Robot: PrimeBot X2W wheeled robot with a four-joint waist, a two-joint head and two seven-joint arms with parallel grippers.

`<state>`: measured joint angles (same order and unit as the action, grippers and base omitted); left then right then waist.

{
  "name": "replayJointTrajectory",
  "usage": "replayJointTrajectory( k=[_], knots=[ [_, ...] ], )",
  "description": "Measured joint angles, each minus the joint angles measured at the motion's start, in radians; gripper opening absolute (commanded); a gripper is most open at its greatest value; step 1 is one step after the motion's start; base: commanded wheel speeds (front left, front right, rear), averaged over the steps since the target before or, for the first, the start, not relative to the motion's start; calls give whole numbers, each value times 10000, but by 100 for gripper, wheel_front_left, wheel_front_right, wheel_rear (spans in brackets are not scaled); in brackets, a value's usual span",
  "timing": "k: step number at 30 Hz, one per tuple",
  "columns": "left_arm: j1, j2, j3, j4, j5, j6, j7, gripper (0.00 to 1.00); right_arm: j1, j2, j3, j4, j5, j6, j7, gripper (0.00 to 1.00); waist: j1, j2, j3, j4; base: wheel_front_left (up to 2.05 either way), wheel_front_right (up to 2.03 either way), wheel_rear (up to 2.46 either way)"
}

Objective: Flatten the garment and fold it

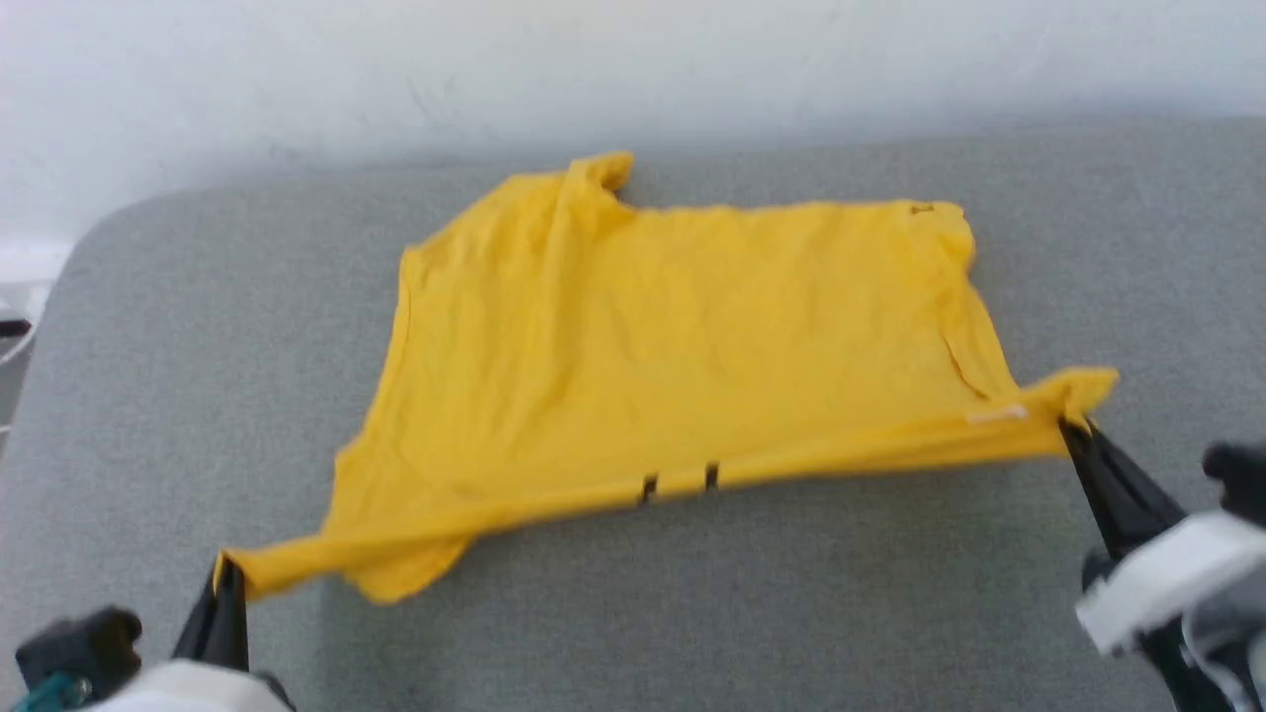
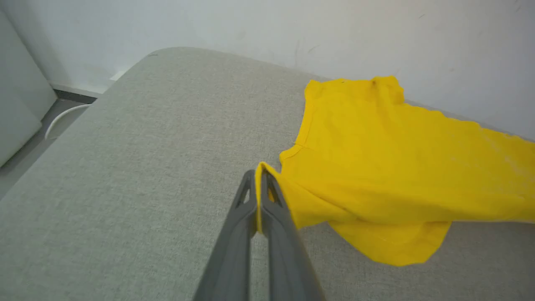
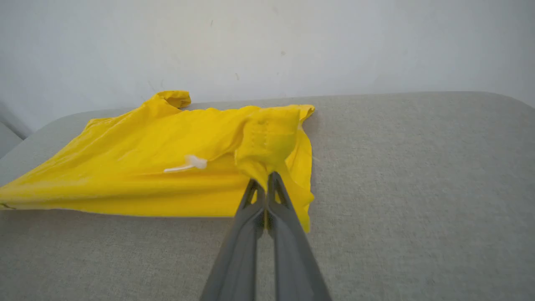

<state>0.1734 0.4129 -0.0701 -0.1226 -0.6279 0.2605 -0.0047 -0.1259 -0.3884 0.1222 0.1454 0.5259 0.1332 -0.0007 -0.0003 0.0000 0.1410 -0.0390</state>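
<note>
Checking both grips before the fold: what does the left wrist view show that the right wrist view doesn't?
Left wrist view: the left gripper shut on one near corner of the shirt, with a loose flap drooping beneath the taut edge.
Right wrist view: the right gripper shut on the other near corner, and a white tag on the fabric.
Both: the yellow shirt held up along its near edge, the grey table and the white wall.
</note>
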Motion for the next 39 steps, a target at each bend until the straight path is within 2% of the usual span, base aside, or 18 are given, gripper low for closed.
replayJointTrajectory(
  k=[3, 8, 10, 14, 19, 28, 34, 39],
  knots=[
    [987, -2, 4, -976, 0, 514, 493, 0, 1393, 579, -1057, -1106, -449, 0, 581, 0, 0, 0, -333, 43, 0, 0, 0],
    [2085, 17, -73, -1900, -90, 1009, 1352, 0, 3215, 1657, -2447, -2464, -1080, 6, 1438, 0, 0, 0, -664, 255, 0, 0, 0],
    [2316, 65, -82, -2132, -92, 1120, 1570, 0, 3657, 2010, -2792, -2755, -1233, 8, 1685, 0, 2, 0, -726, 361, 0, 0, 0],
    [2139, 244, -153, -2362, -54, 1168, 1645, 0, 3940, 2299, -3066, -2934, -1611, 8, 2113, 0, 1, 0, -721, 501, 0, 0, 0],
    [314, 326, -667, -1649, 33, 476, 1638, 0, 3470, 2242, -2692, -2468, -1937, -2, 2759, 0, 4, 0, -463, 530, 0, 0, 0],
    [-2722, 40, -1620, 1060, 127, -949, 1235, 0, 1638, 1908, -1795, -915, -2242, -4, 2943, 0, 5, 0, 164, 348, 0, 0, 0],
    [-3754, -305, -1778, 2500, 247, -1383, 384, 0, 690, 1735, -1684, 44, -2393, -4, 2050, 0, 5, 0, 549, 183, 0, 0, 0],
    [-4331, -460, -1831, 3400, 236, -1687, 31, 0, 348, 1710, -1651, 566, -2406, -4, 1789, 0, 5, 0, 826, 138, 0, 0, 0]
  ],
)
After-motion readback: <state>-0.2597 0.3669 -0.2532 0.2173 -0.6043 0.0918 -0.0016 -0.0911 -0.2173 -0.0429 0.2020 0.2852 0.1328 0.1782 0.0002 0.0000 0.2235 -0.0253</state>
